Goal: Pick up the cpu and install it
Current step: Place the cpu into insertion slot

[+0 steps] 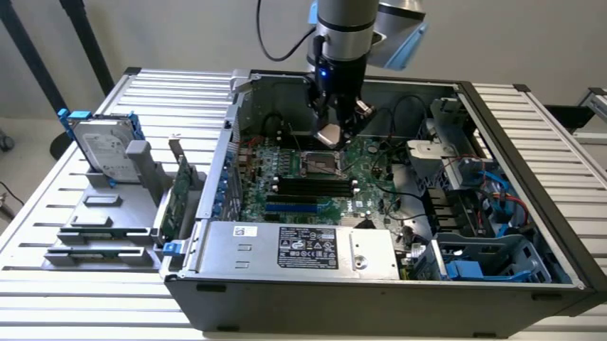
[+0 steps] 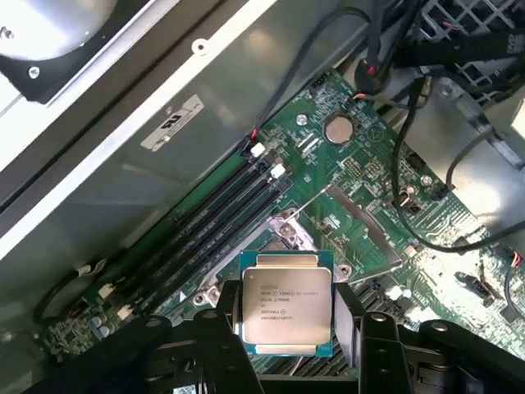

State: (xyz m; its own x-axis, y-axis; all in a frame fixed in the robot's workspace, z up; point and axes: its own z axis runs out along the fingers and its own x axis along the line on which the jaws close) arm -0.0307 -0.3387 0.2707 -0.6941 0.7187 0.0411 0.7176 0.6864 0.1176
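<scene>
Claw (image 1: 334, 131) is clenched on the cpu (image 2: 285, 304) by its edges, just above the open socket (image 1: 319, 165) on the motherboard (image 1: 372, 162). Risks: edge grip slips, or the chip lands skewed or tilted and bends socket pins.

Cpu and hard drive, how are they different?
The cpu is a small square; the hard drive is a much bigger rectangle. The cpu is gripped by the tool over the board inside the case; the hard drive stands on edge in a grey rack outside it, at the exterior view's left. The hard drive has blue rails; the cpu has a green rim. Both have silvery faces.
</scene>
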